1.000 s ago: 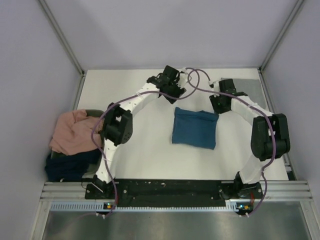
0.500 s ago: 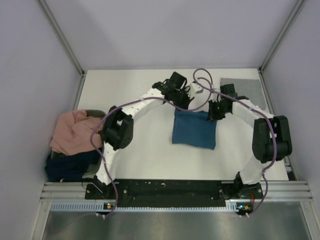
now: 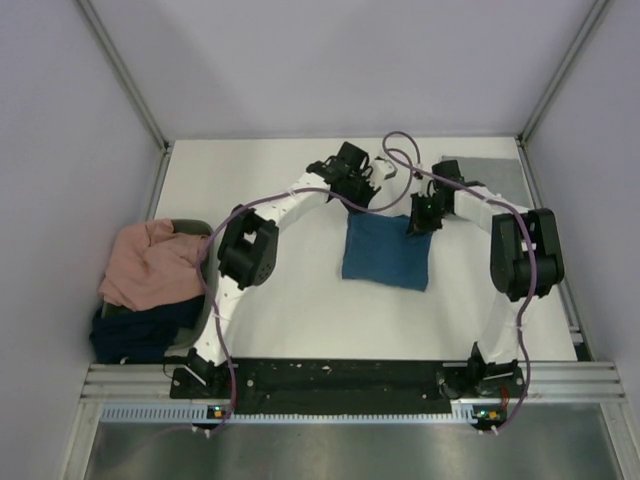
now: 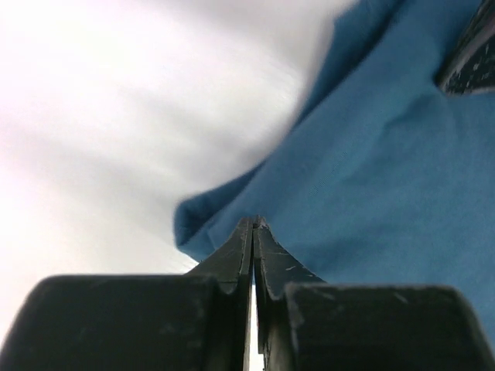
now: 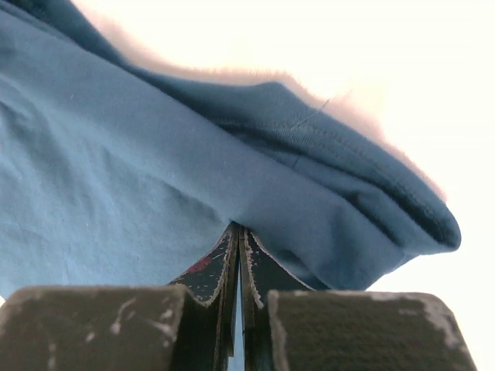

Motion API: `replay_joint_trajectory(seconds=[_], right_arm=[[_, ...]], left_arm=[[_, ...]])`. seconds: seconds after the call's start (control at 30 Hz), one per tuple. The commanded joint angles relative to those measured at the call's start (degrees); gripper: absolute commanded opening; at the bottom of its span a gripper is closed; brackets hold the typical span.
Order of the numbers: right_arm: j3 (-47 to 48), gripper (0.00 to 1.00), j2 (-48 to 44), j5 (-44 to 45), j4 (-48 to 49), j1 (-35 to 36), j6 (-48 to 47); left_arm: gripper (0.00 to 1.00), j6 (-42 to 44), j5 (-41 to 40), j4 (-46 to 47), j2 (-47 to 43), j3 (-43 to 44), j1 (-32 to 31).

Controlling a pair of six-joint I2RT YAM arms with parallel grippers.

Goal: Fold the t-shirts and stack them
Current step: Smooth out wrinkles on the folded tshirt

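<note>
Near the middle of the surface (image 3: 250, 190), a teal-blue t-shirt (image 3: 385, 255), folded to a rough rectangle. At its 11 o'clock corner, the left tool (image 3: 362, 196): jaws pressed together, tips pinched onto the cloth edge (seen close in the wrist view (image 4: 254, 226)). At the 1 o'clock corner, the right tool (image 3: 420, 222), likewise closed, tips nipping the shirt under a thick hemmed fold (image 5: 238, 232). Both far corners gripped, near edge flat on the surface.

Well apart at 9 o'clock, over the left rim: a crumpled salmon-pink t-shirt (image 3: 150, 262) on top of a dark navy t-shirt (image 3: 140, 330). At 1 o'clock, in the far right corner, a flat grey t-shirt (image 3: 498, 172), partly hidden behind the right arm. Purple cables (image 3: 400, 150) looping above both wrists.

White surface, pale lilac walls (image 3: 340, 60) on three sides, metal rails (image 3: 120, 70) up the corners.
</note>
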Motion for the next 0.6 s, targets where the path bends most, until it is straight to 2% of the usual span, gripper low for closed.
replay_joint_trajectory(seconds=[0.0, 0.23, 0.4, 0.5, 0.57], right_arm=[[5.6, 0.0, 4.0, 1.0, 1.4, 0.0, 0.9], [13.4, 0.0, 8.6, 5.5, 0.1, -0.3, 2.6], [15.5, 0.0, 6.5, 10.5, 0.1, -0.7, 4.2], [16.3, 0.0, 5.7, 10.3, -1.5, -2.6, 4.7], [13.7, 0.0, 1.4, 10.6, -2.0, -2.9, 3.6]], left_arm=[[0.04, -3.1, -2.6, 1.4, 3.5, 5.2, 1.2], [0.07, -2.3, -5.1, -0.9, 8.3, 13.0, 3.2], [0.08, -3.0, -6.3, -2.2, 5.1, 17.0, 4.5], [0.08, -3.0, -3.9, -3.8, -1.0, 14.4, 4.2], [0.08, -3.0, -0.7, -3.9, -5.9, 8.5, 3.3]])
